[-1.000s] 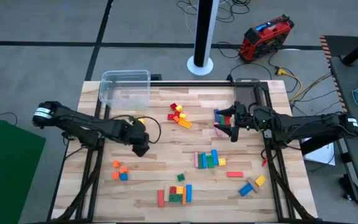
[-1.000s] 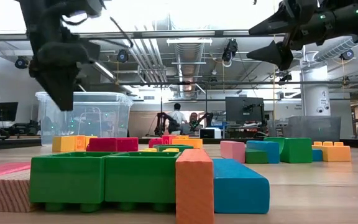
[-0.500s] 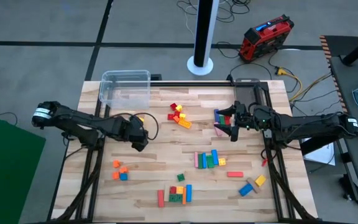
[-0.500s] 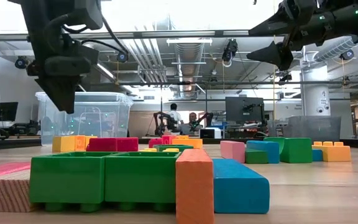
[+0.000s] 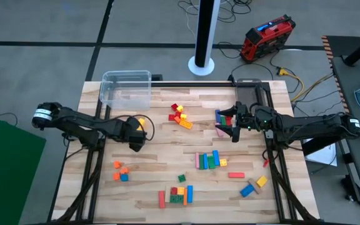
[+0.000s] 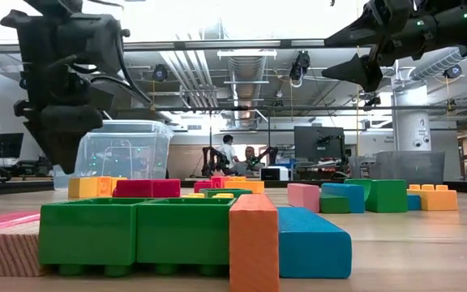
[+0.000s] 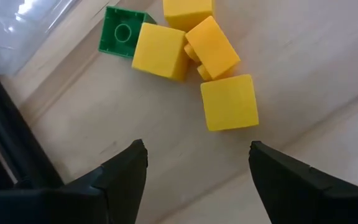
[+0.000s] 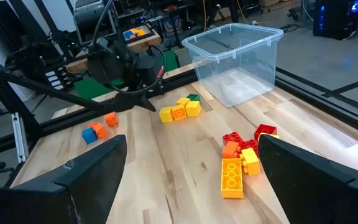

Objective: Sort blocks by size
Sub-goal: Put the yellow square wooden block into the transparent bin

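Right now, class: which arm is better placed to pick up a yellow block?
Probably the left: its open gripper hovers just over the yellow blocks. The right gripper is across the table.

Blocks lie scattered on the table, tub far-left.

High view looks straight down on the whole worktop; low view sits level at its edge. Both wrist views — left close, right farther — share the yellow blocks near the clear tub.
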Robot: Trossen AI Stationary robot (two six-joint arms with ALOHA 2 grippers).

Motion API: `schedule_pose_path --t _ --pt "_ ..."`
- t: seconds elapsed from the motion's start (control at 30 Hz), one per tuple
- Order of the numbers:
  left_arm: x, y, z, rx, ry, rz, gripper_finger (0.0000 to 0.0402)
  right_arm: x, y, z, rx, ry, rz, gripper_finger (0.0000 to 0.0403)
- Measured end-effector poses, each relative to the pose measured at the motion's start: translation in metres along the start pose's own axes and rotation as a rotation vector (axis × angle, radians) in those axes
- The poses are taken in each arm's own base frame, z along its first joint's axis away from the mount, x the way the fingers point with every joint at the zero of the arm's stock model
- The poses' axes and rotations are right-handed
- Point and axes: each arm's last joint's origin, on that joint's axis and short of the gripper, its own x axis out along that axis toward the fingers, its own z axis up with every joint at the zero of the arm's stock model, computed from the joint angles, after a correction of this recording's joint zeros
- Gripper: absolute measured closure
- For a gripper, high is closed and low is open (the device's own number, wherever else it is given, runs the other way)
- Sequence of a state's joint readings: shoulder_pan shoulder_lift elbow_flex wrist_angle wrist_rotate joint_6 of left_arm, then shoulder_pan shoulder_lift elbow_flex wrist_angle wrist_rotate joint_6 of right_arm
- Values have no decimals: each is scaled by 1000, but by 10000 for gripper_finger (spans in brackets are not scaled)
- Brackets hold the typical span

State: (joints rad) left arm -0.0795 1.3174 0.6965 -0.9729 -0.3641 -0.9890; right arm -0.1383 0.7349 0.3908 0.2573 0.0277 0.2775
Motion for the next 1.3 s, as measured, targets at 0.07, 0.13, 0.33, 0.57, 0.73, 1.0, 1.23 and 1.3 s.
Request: schedule_pose_path --t 0.07,0.13,0.33,0.57,0.73,1.0,1.23,1.3 --pt "1 -1 1 -2 -7 -10 145 0 0 0 0 0 0 48" --pt "1 -2 1 -6 -14 -20 145 0 0 0 0 0 0 48" --pt "1 -5 4 -18 -47 -51 145 0 0 0 -5 0 0 48" --pt "1 -8 7 -32 -69 -67 145 0 0 0 -8 0 0 48" --pt "5 -10 7 -31 -68 -65 145 0 0 0 -8 0 0 48" --pt "12 -17 9 6 -79 -54 145 0 0 0 -7 2 0 48" --pt "17 -19 11 12 -71 -40 145 0 0 -2 -3 15 -4 48" --pt "19 -18 12 11 -68 -35 145 0 -1 -2 -2 20 -6 48"
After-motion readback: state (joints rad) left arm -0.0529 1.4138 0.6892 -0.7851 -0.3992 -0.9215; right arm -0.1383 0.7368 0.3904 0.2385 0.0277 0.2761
